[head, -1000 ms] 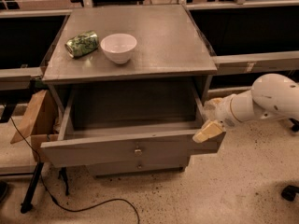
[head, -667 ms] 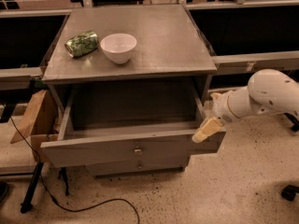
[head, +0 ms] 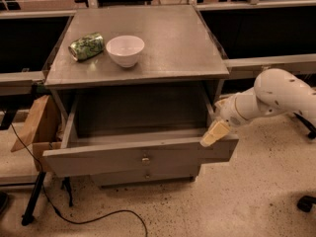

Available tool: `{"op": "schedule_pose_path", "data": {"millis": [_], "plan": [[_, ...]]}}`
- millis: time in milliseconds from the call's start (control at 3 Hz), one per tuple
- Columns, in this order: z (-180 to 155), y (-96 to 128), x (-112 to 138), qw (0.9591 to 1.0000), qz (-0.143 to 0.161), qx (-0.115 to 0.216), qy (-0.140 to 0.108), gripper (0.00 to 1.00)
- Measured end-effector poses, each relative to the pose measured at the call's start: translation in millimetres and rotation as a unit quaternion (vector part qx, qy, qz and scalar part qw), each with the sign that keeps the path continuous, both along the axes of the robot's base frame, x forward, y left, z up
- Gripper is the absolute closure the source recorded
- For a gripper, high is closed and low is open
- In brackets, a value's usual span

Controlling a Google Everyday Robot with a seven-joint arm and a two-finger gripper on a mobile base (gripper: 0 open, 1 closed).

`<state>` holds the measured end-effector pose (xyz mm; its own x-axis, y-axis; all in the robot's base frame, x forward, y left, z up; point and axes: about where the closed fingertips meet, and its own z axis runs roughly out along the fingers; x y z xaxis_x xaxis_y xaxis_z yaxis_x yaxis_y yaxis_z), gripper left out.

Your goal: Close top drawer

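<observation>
The gripper (head: 215,133) rests at the right end of the top drawer (head: 108,158) front; I cannot tell if it is open or closed. 1 straight inward push, nearer the knob (head: 145,160), should avoid jamming.

Gripper (head: 215,133) at the top drawer's (head: 98,161) right front corner, perhaps slightly further left than before.

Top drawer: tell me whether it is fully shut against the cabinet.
No: the top drawer stands pulled well out, its box exposed, with the gripper at the right end of its front panel.
</observation>
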<state>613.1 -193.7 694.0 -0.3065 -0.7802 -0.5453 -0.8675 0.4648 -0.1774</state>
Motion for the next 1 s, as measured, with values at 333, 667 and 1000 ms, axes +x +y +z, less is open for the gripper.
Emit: {"op": "schedule_pose_path", "data": {"millis": [333,667,1000], "plan": [[-2.6,2.1,5.9,1.0,0.002,0.0,0.003,0.42],[-1.8,2.5,4.8,1.0,0.002,0.0,0.003,0.65],[0.9,2.5,3.3,1.0,0.002,0.0,0.003,0.87]]}}
